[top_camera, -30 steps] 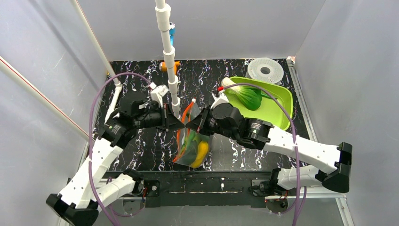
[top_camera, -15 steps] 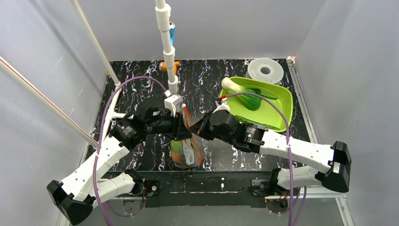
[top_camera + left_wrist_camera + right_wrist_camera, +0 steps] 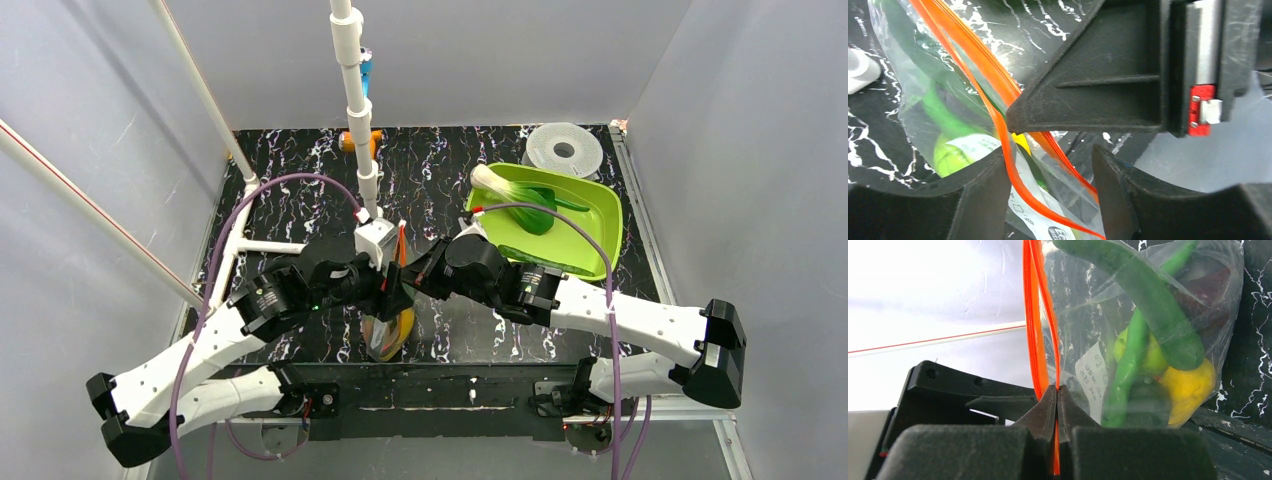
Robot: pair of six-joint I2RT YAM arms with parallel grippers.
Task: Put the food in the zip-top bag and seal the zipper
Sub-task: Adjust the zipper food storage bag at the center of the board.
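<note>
Both at ctr frame: R gripper (image 3: 1057, 392) is clamping zipper (image 3: 1033, 315); L gripper (image 3: 1048, 157), gaping astride it, should be pinching squarely.

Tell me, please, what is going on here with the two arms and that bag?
Both arms are working on the zip-top bag, which is between them with food inside, including a yellow piece and green pods. The right gripper has its fingers pinched shut on the red-orange zipper. The left gripper sits open astride the same strip, whose two halves are apart there, so the seal is not finished. A leafy green vegetable lies in the lime-green tray.
</note>
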